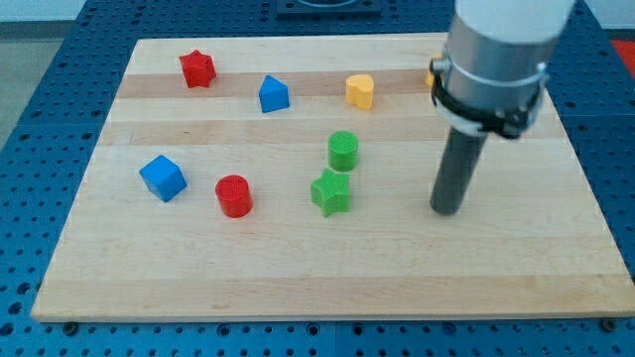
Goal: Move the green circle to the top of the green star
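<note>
The green circle [343,151] stands on the wooden board [327,273] just above the green star [331,192], close to it or touching it. My tip [446,210] rests on the board to the right of both green blocks, about a hundred pixels from the star and level with its lower edge. The rod rises from the tip to the grey arm housing [496,59] at the view's top right.
A red star [197,68], a blue pointed block [274,94] and a yellow block [360,91] lie along the top. A blue cube [163,178] and a red circle [234,195] lie at the left. An orange block [433,77] is partly hidden behind the arm.
</note>
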